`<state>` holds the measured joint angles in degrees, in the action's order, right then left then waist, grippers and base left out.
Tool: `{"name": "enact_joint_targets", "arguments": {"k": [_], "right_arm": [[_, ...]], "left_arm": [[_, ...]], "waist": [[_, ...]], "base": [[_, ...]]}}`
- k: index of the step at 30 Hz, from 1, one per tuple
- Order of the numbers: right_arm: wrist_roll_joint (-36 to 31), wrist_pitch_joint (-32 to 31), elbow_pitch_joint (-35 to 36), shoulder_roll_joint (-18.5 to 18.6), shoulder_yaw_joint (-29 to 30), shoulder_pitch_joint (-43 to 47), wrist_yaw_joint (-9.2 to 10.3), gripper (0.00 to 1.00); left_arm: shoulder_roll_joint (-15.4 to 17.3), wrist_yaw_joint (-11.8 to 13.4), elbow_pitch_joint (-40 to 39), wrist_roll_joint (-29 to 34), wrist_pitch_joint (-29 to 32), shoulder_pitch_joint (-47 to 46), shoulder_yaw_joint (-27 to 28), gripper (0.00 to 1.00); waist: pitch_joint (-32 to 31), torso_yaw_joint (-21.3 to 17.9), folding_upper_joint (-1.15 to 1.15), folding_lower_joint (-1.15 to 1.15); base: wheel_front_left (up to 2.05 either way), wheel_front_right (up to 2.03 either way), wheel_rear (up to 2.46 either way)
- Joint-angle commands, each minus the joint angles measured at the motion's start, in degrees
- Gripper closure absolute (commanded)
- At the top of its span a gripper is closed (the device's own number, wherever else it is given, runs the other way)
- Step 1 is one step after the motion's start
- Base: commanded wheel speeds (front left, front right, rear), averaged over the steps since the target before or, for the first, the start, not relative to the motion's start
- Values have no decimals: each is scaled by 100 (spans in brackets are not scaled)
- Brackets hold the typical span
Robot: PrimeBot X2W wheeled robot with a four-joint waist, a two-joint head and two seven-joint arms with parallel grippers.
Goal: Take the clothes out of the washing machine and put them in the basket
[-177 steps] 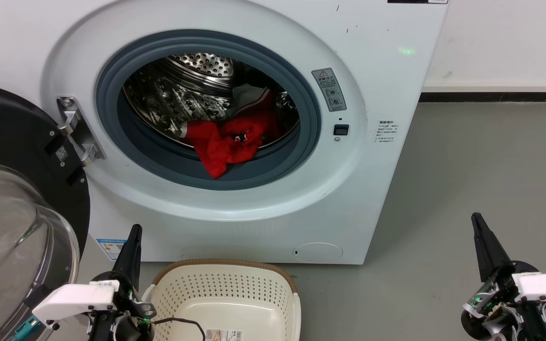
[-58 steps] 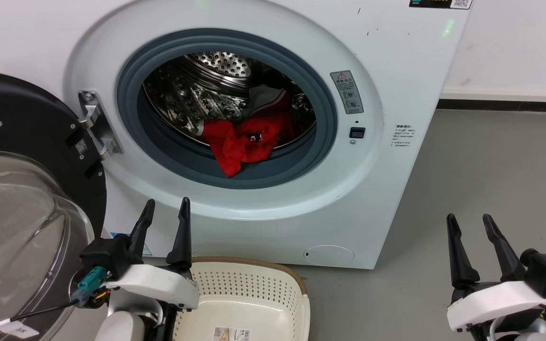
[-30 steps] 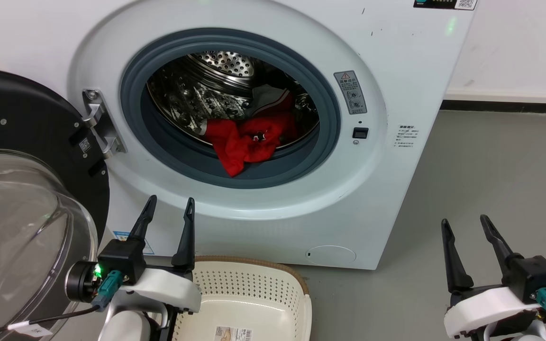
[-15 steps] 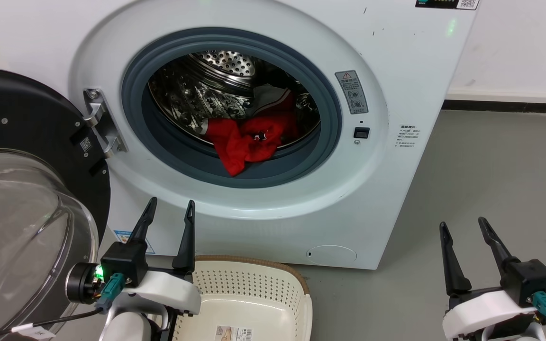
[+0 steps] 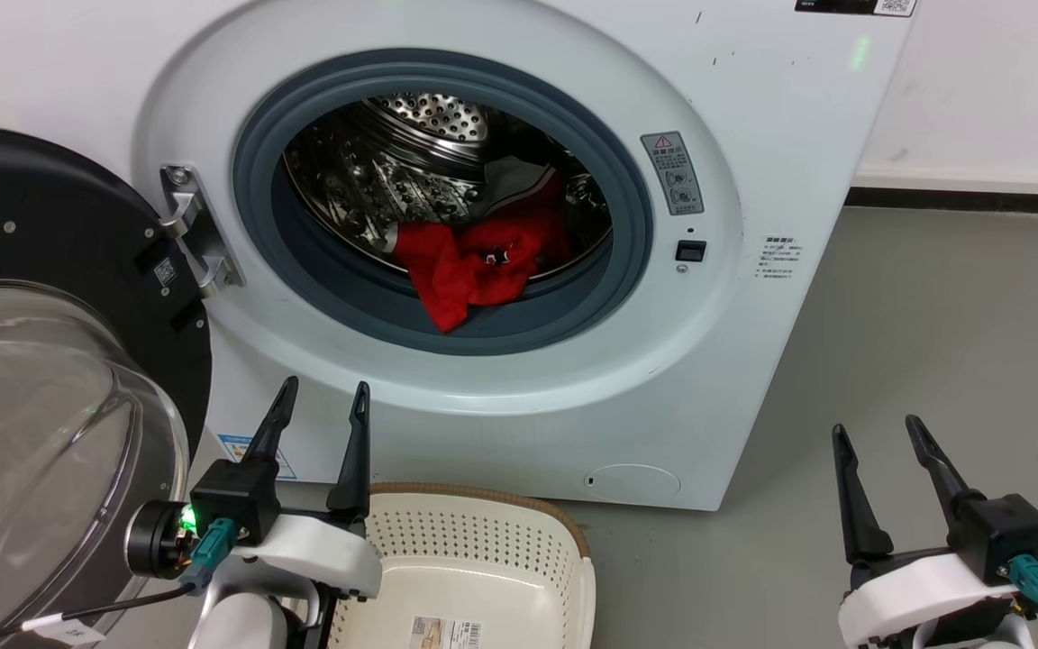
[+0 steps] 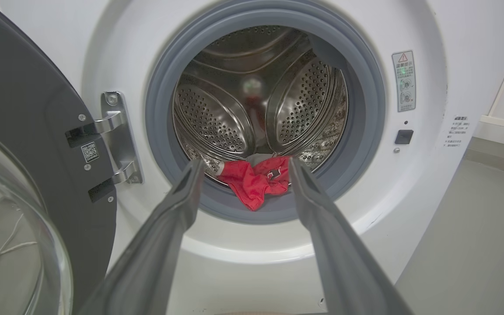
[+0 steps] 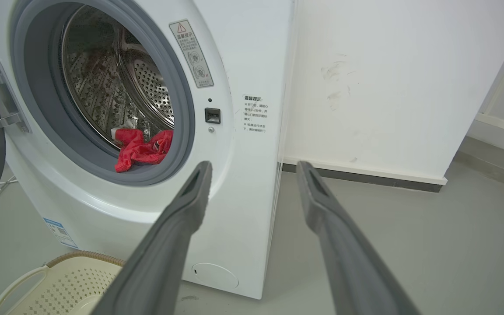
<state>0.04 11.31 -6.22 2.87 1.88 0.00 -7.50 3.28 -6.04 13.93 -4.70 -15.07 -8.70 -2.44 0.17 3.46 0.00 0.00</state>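
Nearest me, the robot's left hand (image 5: 325, 388) hovers low in front of the machine. Its two long dark fingers are spread apart with nothing between them. The right hand (image 5: 875, 426) hangs over the grey floor (image 5: 933, 361) well off to the right, parted just as wide and empty too.

Just beside the left hand, the small cream plastic basket with perforated sides and a brown woven-look rim (image 5: 483, 498) sits on the floor close to the foot of the machine. Only a label sticker (image 5: 436, 633) shows inside it. The head view's bottom edge cuts off its near part, and the pale forearm covers its left corner.

The black-rimmed glass door (image 5: 41, 397) stands swung open on the left, cropped by the frame.

Behind all this is the large white front-loading washing machine (image 5: 753, 135). The bright red soft fabric clothes (image 5: 469, 266) lie heaped at the front of the perforated steel drum (image 6: 234, 118), with one fold spilling onto the grey gasket (image 5: 321, 279).

The left wrist view frames the heap between its own fingers (image 6: 169, 236) and looks straight through to the drum's back. The steeper head view catches a white striped piece behind the red. The right wrist view, from the side, takes in the white wall (image 7: 365, 87) beyond the machine. A small black-and-white mark on the red is too small to read.
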Motion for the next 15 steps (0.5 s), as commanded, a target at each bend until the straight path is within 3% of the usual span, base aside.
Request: {"name": "enact_joint_targets", "arguments": {"k": [1, 8, 15], "right_arm": [[32, 6, 8, 1, -11, 0, 2, 0], [51, -21, 80, 1, -103, -116, 2, 0], [-17, -49, 255, 1, -238, -371, 2, 0]], "left_arm": [[-5, -19, -2, 39, -16, -67, 16, 0], [-18, -34, 48, -8, -16, -306, 46, 0], [45, -62, 256, 39, -15, -1129, 94, 0]], "waist": [[8, -1, 0, 0], [198, -83, 0, 0], [800, -334, 0, 0]], "base": [[0, 0, 0], [0, 0, 0], [0, 0, 0]]}}
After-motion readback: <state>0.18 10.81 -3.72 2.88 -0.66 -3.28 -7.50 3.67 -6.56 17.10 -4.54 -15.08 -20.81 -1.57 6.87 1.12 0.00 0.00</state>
